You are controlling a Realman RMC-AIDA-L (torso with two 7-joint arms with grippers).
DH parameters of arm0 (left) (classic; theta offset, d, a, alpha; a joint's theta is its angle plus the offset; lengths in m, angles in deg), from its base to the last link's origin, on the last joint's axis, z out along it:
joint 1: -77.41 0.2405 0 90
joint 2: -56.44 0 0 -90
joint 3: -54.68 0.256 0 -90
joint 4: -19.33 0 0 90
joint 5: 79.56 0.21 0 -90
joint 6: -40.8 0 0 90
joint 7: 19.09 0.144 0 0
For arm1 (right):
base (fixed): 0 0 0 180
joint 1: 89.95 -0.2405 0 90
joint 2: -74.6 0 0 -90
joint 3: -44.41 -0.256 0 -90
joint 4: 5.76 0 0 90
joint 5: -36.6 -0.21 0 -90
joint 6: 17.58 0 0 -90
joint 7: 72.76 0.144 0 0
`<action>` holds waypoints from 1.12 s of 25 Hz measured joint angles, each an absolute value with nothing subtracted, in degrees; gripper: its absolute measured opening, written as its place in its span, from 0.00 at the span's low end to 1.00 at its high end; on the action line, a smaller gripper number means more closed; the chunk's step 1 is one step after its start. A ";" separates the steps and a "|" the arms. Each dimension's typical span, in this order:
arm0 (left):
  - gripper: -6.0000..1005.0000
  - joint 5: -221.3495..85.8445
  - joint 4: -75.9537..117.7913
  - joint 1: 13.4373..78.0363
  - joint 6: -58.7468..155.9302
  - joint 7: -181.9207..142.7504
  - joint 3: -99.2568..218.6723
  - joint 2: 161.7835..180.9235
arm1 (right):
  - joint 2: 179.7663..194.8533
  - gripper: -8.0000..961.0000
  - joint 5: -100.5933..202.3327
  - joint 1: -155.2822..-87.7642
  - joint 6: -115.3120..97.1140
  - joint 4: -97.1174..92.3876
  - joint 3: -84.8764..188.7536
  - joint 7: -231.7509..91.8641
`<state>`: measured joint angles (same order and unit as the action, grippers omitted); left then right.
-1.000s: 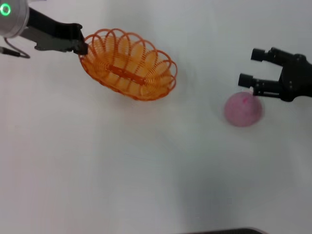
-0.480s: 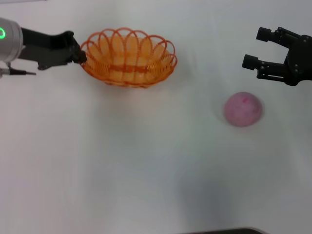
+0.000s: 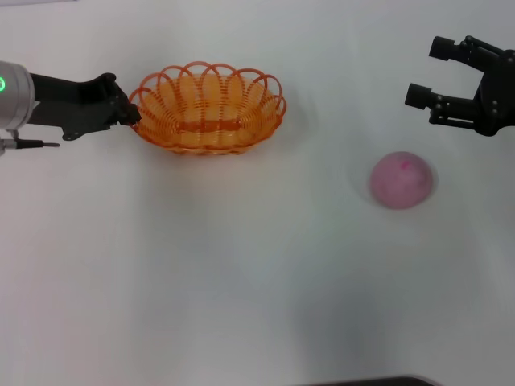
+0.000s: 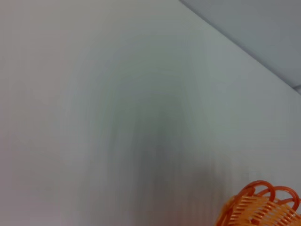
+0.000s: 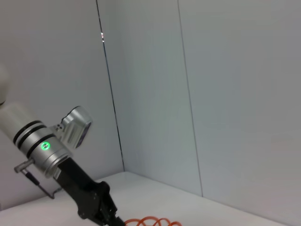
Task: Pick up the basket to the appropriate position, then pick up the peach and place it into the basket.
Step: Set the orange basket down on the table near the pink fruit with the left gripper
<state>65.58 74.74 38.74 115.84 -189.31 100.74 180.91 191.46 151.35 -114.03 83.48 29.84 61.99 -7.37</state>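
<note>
The orange basket (image 3: 205, 108) is at the upper left of the head view, level over the white table, its rim end held by my left gripper (image 3: 129, 108), which is shut on it. A corner of the basket (image 4: 263, 207) shows in the left wrist view, and its rim (image 5: 150, 221) peeks into the right wrist view beside the left gripper (image 5: 110, 214). The pink peach (image 3: 401, 180) lies on the table at the right. My right gripper (image 3: 426, 74) hangs open above and to the right of the peach, apart from it.
White table (image 3: 241, 281) spreads wide below the basket and peach. A dark edge (image 3: 370, 381) shows at the bottom of the head view. Grey wall panels (image 5: 211, 94) stand behind the table.
The left gripper turned the basket from tilted to level and shifted it slightly left. The right gripper rose up and away from the peach, which stayed put.
</note>
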 joint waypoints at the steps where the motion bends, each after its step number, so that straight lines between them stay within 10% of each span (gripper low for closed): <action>1: 0.04 65.53 74.73 38.91 115.84 -189.31 100.77 180.90 | 191.39 0.98 151.10 -114.02 83.48 29.84 61.99 -7.37; 9: 0.04 64.15 74.23 40.50 116.18 -189.34 100.94 180.57 | 191.50 0.98 150.24 -114.00 83.48 29.84 61.99 -8.38; 28: 0.54 62.32 76.19 42.96 118.16 -185.74 100.76 180.33 | 191.96 0.98 150.41 -114.69 82.00 29.35 62.69 -9.50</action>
